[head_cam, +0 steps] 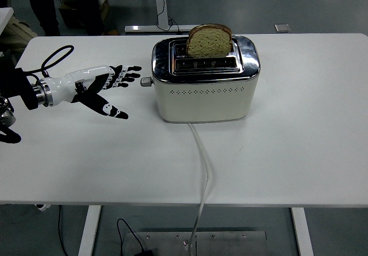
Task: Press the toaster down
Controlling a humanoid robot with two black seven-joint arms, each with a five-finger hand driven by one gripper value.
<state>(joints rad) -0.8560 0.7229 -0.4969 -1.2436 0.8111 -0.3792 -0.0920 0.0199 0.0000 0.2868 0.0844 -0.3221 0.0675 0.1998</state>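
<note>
So the left hand (98, 89) comes in from the left edge of the frame, a bit above the middle, hovering low over the white table (299, 152). Fingers are stretched out flat and spread, thumb dropped down toward the lower right, and it's got nothing in it. The fingertips (134, 69) point right, straight at the toaster.

The bit that matters is the lever knob (146, 81), a small round grey thing poking out of the toaster's left end. It sits just right of the fingertips, close but with a sliver of table showing between, so not touching as far as I can tell. It's also slightly lower in the frame than the top fingertip. My guess is the hand needs a short push right, then down onto it.

The cream toaster (204, 98) sits upper centre of the frame, long axis running left-right, slots up, lever end facing the hand. A slice of bread (209, 41) stands high out of the back slot, so it doesn't look pressed yet. The white power cord (203, 169) runs from the front face down to the near edge.

No right arm anywhere, so the left hand is the only candidate.
</note>
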